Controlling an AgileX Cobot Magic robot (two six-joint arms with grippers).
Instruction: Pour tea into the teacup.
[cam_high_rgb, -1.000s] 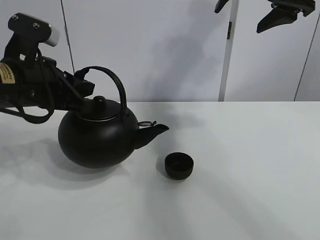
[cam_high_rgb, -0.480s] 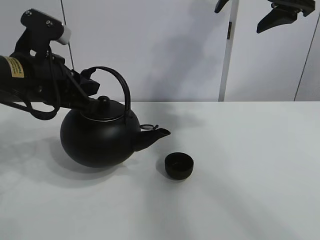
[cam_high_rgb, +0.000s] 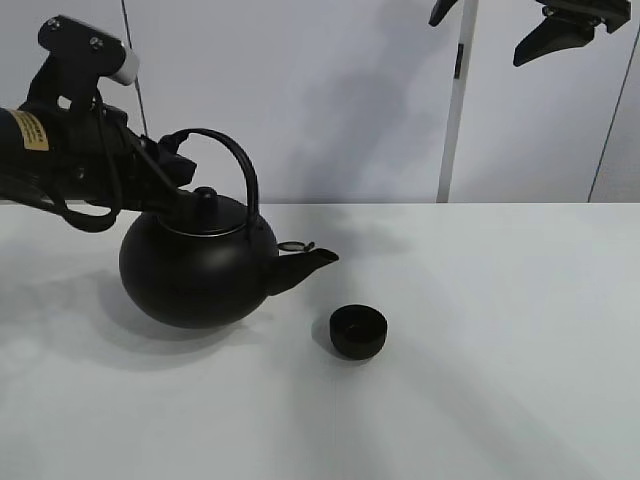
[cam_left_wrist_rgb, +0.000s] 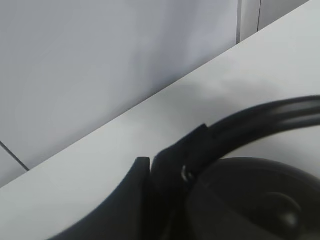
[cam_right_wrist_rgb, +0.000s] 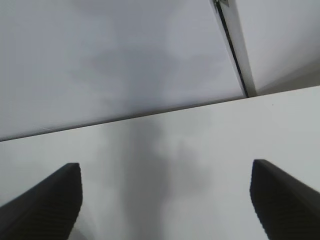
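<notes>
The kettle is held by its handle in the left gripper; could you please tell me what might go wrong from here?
1. The left gripper pinches the handle near one end, not its top, so the kettle might swing or slip when tipped.
2. The teacup is small and the spout seems not to be over it yet; the stream could miss onto the table.

Black left arm (cam_high_rgb: 70, 165), yellow label (cam_high_rgb: 31, 131), looped cables (cam_high_rgb: 82, 222), white-tipped wrist block (cam_high_rgb: 75, 45) with screws (cam_high_rgb: 97, 42); ribbed black right fingers (cam_right_wrist_rgb: 47, 200).

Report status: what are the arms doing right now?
Left end effector shut on kettle handle. Right end effector open, held high. Spout short of teacup, nothing between.
</notes>
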